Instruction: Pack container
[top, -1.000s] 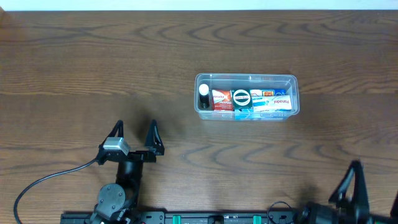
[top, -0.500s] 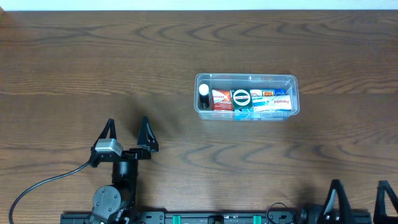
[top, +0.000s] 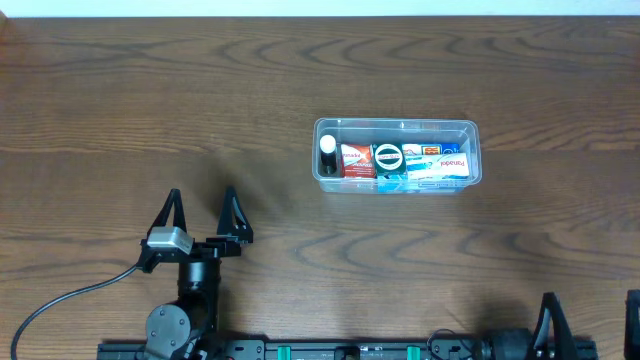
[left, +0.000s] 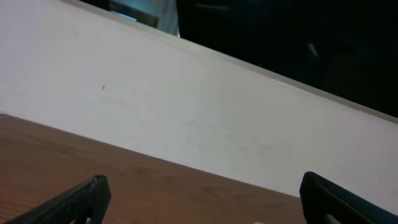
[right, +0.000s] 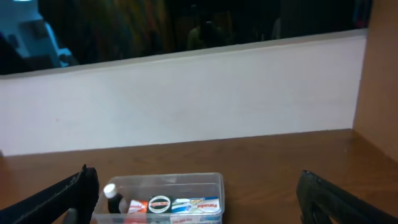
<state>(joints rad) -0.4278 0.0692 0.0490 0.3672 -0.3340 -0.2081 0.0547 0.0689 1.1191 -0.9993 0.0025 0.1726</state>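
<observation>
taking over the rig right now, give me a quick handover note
Left gripper: open, empty, over the table near its front edge.
Right gripper: open, empty, at the front right corner.
Container: mid-right on the table, apart from both grippers, holding small boxes, a round tin and a white-capped bottle.
Done: items sit inside.
Left: nothing loose in view to pack.

right gripper (top: 591, 305): cut by overhead's lower edge | container (right: 163, 177): base cut off, right wrist view
</observation>
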